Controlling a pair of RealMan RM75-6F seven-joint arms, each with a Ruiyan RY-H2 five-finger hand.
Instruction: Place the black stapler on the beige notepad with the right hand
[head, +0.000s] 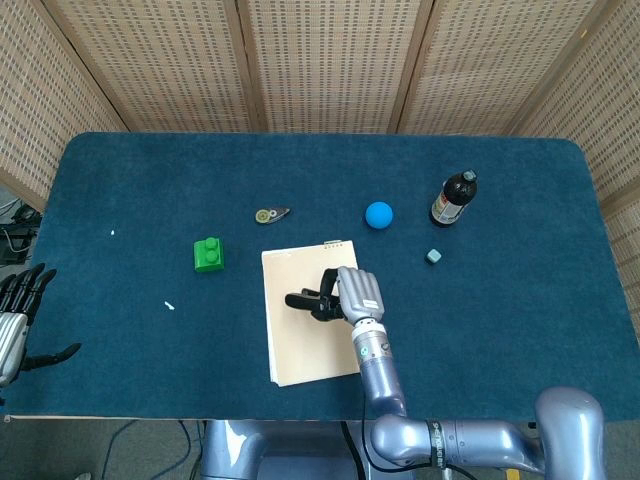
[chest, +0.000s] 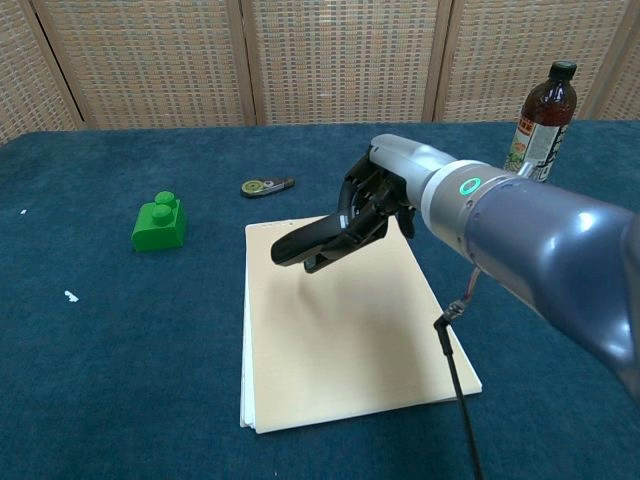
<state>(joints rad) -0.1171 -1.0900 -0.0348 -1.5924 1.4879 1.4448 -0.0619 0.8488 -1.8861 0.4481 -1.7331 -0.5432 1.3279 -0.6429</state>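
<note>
My right hand (head: 358, 293) (chest: 385, 195) holds the black stapler (head: 306, 301) (chest: 312, 240) in the air over the beige notepad (head: 310, 348) (chest: 345, 340). The stapler sticks out to the left of the hand, above the pad's upper middle, casting a shadow on the page. The notepad lies flat on the blue table (head: 120, 190). My left hand (head: 18, 318) hovers at the table's near left edge, fingers apart and holding nothing; only the head view shows it.
A green block (head: 208, 254) (chest: 159, 223) sits left of the pad. A small tape dispenser (head: 271, 214) (chest: 267, 185) lies behind it. A blue ball (head: 378, 214), a dark bottle (head: 453, 198) (chest: 540, 107) and a small grey cube (head: 432, 256) stand at the back right.
</note>
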